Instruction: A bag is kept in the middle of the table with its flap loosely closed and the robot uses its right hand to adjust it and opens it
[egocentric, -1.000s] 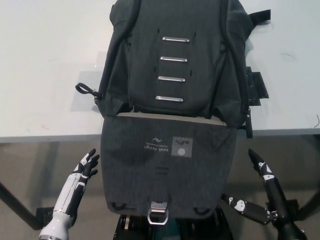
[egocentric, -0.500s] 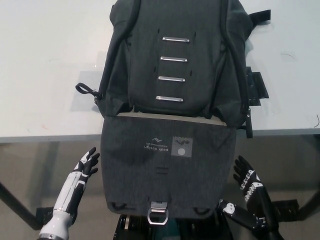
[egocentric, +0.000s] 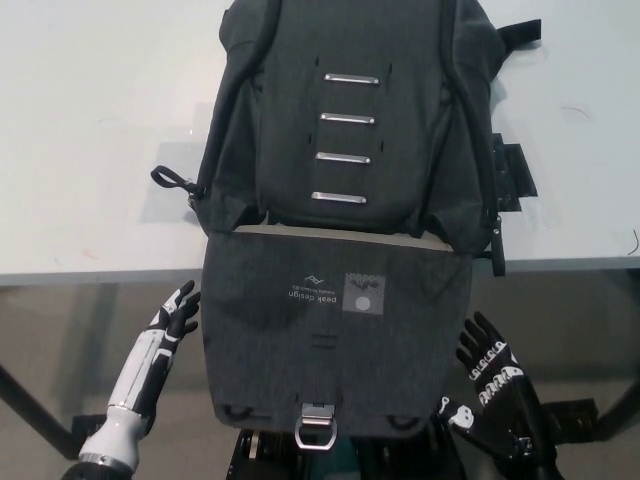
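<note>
- The white left hand (egocentric: 174, 316) is at the lower left of the picture. It is below the table edge and just beside the left side of the hanging flap. Its fingers are spread apart and it holds nothing. I cannot tell if it touches the flap.
- A small black loop (egocentric: 166, 179) sticks out from the left side of the bag and lies on the table.
- The white table (egocentric: 90, 130) fills the top part of the picture.
- The dark grey bag (egocentric: 350, 110) lies in the top middle of the picture, on the table. Four short silver bars (egocentric: 347, 137) sit in a row down its middle, one under the other.
- The flap (egocentric: 335, 335) is open. It hangs down over the front edge of the table, in the lower middle of the picture.
- White writing on the flap reads "peak design" (egocentric: 313, 292). It is upside down from here, with a small zigzag mark above it.
- Next to the writing is a grey square patch (egocentric: 364, 294) with a pale dot on it. The tiny words on it are too small to read.
- A silver metal clasp (egocentric: 317, 424) sits at the bottom edge of the flap.
- A black strap with a flat buckle (egocentric: 510, 175) lies on the table at the right side of the bag.
- The black right hand (egocentric: 490, 372) is at the lower right of the picture, near the right side of the flap. Its fingers are spread wide and point up. It holds nothing.
</note>
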